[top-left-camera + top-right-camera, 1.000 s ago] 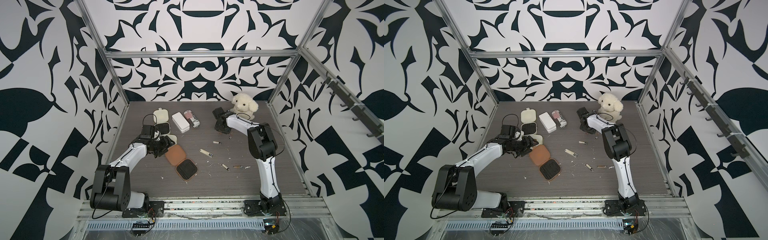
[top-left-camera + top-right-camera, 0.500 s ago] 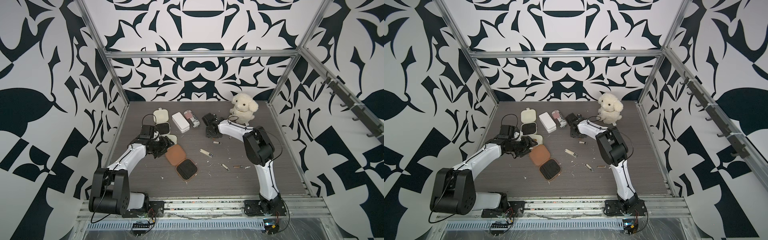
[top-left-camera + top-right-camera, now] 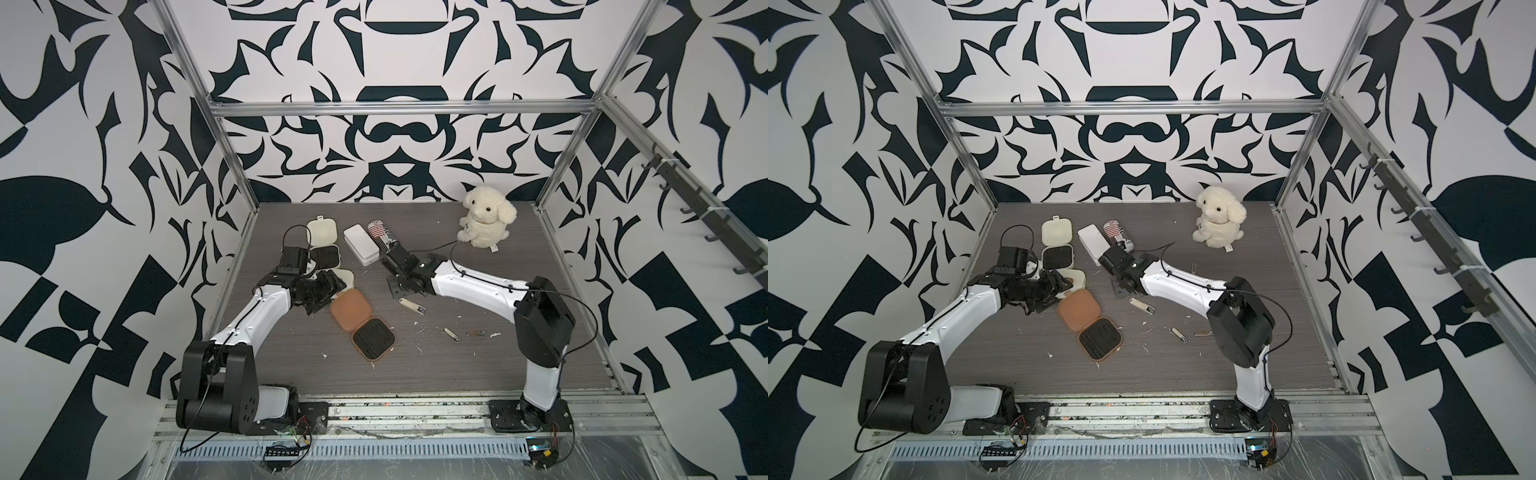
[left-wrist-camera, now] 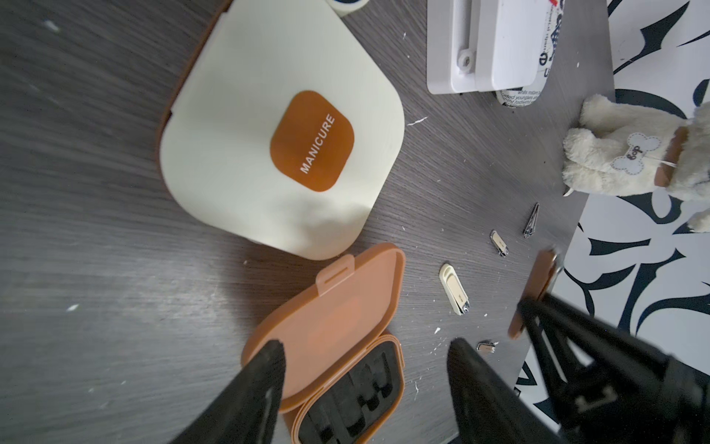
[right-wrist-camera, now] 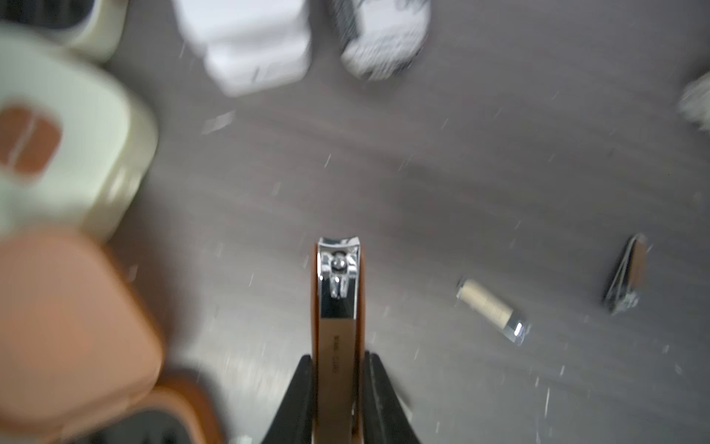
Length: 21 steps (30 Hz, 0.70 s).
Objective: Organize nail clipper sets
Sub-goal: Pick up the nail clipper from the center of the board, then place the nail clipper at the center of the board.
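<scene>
Right end effector [image 5: 336, 363] clamps 1 brown-edged nail clipper [image 5: 338, 292] lengthwise; the tan-brown case's slotted tray [image 3: 372, 341] lies near, toward the robot's base. Left end effector [image 4: 363, 350] gapes empty.

Shows cream on the closed case [image 4: 246, 115], with a brown patch lettered white. Tan-brown on the open case [image 3: 351, 309], black in its slotted inside. Chrome and tan on the brown-edged clipper [image 5: 338, 292]. Plain white on the box [image 3: 360, 244]; apparently red-and-white stripes on the can [image 3: 378, 230]. Cream fur on the plush dog [image 3: 486, 222]. Dark grey woodgrain on the table [image 3: 457, 374]; black-and-white leaf shapes on the walls [image 3: 395, 62].
</scene>
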Tool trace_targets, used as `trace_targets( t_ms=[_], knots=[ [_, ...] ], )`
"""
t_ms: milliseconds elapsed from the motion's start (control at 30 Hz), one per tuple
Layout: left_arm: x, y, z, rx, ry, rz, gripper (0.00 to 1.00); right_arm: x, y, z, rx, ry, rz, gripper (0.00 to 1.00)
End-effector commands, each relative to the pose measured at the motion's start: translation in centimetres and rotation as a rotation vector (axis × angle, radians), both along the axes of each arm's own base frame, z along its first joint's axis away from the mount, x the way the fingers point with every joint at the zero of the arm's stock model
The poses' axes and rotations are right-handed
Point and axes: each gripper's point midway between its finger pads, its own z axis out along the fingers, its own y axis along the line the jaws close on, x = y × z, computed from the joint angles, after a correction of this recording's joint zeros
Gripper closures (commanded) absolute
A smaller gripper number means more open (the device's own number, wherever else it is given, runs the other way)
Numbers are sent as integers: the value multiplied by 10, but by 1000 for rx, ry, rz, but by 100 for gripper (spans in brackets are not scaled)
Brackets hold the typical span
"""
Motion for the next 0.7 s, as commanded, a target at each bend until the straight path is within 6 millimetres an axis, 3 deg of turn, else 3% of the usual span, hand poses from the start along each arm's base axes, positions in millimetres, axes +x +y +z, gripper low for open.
trace_targets(
  t_ms=[0, 167, 333, 533, 667],
  knots=[
    [3, 3, 14, 24, -27, -4, 29, -32, -10, 10, 11, -1, 24, 88],
    [5, 4, 15, 35, -24, 0, 29, -80, -27, 4, 26, 34, 51, 87],
    [4, 11, 9, 75, -7, 16, 29, -111, -43, -16, 21, 81, 55, 86],
    [-10, 23, -13, 143, 48, 32, 29, -123, -37, -41, -7, 125, 80, 86],
    [-18, 21, -31, 144, 93, 20, 29, -126, -31, -54, -29, 146, 102, 86]
  ],
)
